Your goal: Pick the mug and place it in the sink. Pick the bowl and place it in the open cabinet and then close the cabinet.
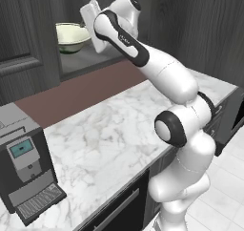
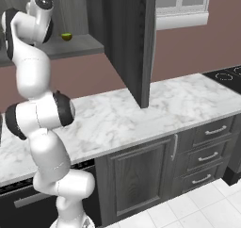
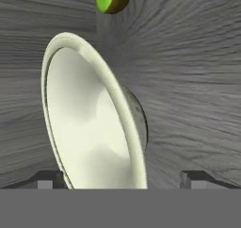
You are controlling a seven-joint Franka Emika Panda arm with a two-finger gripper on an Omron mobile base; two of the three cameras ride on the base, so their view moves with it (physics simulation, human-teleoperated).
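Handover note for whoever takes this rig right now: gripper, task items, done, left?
Gripper: open, holding nothing, fingertips either side of the bowl.
Bowl: on the shelf inside the open cabinet, a small green object lying nearby on the same shelf.
Done: bowl looks placed.
Left: back the arm out and close the cabinet door. Mug and sink status can't be confirmed from these views.

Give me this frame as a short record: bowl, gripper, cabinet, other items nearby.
bowl: cream-white bowl sits on the shelf inside the open cabinet
gripper: gripper open, one fingertip on each side of the bowl, not clamped on it
cabinet door: open; door swung out over the marble counter
other on shelf: small green object to the right of the bowl
counter: coffee machine at the left end
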